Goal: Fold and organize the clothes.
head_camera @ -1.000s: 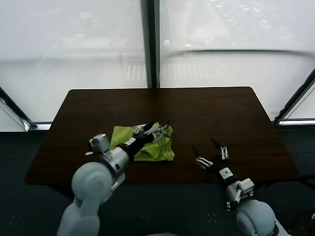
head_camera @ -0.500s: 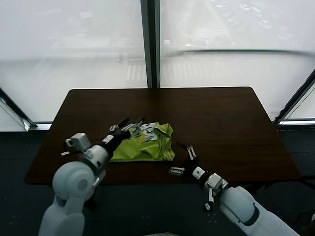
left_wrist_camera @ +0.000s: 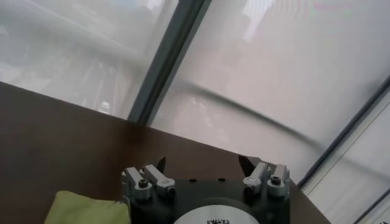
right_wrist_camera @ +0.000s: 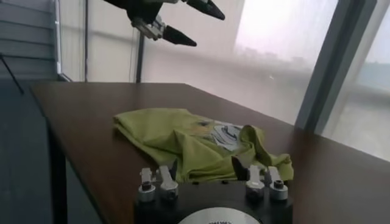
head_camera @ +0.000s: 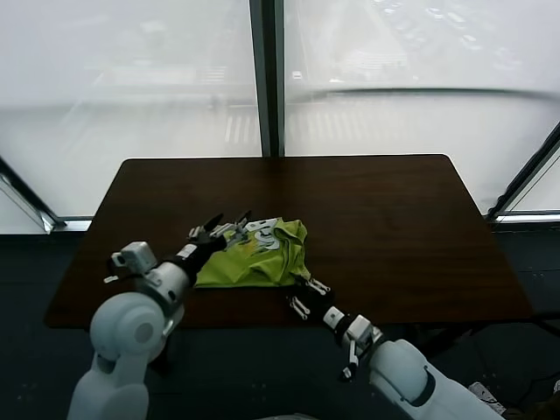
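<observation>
The clothes are one lime-green T-shirt (head_camera: 254,261), (right_wrist_camera: 183,143), lying crumpled near the table's front middle with its white graphic (head_camera: 264,238) facing up. My left gripper (head_camera: 229,218), (left_wrist_camera: 202,161) hovers open over the shirt's far left part, holding nothing; it also shows high up in the right wrist view as the left gripper (right_wrist_camera: 204,27). My right gripper (head_camera: 299,289), (right_wrist_camera: 206,167) is low at the shirt's near right corner. Its fingers stand apart with the shirt's near edge lying between them.
The dark brown table (head_camera: 376,201) stretches bare to the right and behind the shirt. Its front edge (head_camera: 411,322) runs just below my right gripper. Large windows with a dark vertical post (head_camera: 265,79) stand behind the table.
My right arm has swung left along the front edge to the shirt's near right corner and its fingers have narrowed. My left gripper drew back left off the shirt, leaving the graphic uncovered.
</observation>
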